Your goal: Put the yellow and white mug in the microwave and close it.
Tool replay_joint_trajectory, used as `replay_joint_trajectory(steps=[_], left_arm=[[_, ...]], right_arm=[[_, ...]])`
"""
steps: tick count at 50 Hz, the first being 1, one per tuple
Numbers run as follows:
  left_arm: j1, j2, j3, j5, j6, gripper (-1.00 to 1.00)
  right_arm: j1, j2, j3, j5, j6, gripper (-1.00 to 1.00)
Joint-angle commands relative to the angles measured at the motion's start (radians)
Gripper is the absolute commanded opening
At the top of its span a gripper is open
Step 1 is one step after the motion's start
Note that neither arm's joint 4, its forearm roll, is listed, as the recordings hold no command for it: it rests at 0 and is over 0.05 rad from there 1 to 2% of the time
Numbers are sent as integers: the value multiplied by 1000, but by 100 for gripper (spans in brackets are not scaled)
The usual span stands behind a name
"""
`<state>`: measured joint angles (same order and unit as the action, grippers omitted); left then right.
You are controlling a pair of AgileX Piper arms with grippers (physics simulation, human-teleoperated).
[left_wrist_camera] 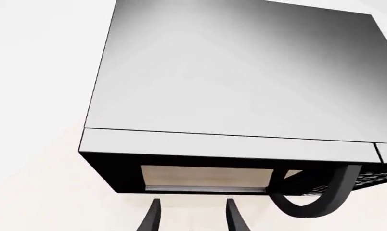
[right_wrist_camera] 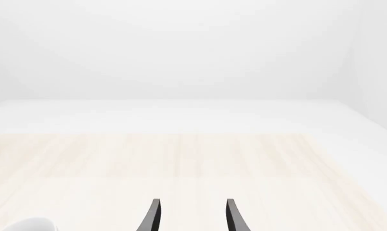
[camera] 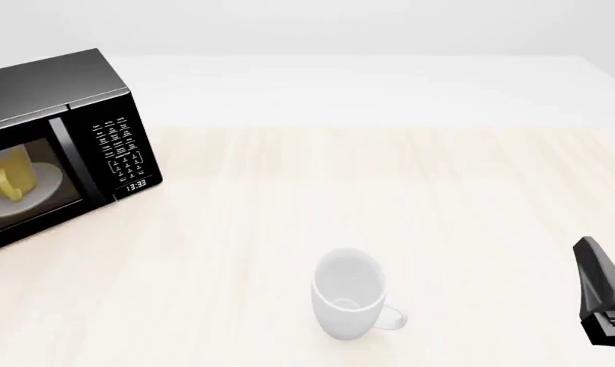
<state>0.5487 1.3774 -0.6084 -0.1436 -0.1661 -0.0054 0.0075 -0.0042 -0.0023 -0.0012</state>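
The black microwave [camera: 73, 99] stands at the table's far left, its dark glass door lying flush with the keypad panel. Through the glass the yellow and white mug [camera: 11, 172] shows upright on the round white turntable plate [camera: 47, 186]. In the left wrist view my left gripper [left_wrist_camera: 192, 219] is open and empty, hovering just in front of and above the microwave [left_wrist_camera: 245, 72], near its window and curved door handle [left_wrist_camera: 328, 192]. My right gripper [right_wrist_camera: 192, 219] is open and empty over the table's near right side; one of its fingers [camera: 593, 267] shows at the front view's right edge.
A larger all-white mug [camera: 349, 294] stands upright near the front middle of the table, handle to the right; its rim [right_wrist_camera: 26, 225] peeks into the right wrist view. The light wooden tabletop [camera: 389, 191] stretches between the microwave and the right arm.
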Motion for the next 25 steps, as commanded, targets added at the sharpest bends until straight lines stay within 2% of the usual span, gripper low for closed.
replay_joint_trajectory(steps=[1,25], left_arm=[[-14,-97,19,31,6,100],[-40,-308,63,108,45,100]], right_arm=[[0,0,0,0,0,100],[0,0,0,0,0,100]])
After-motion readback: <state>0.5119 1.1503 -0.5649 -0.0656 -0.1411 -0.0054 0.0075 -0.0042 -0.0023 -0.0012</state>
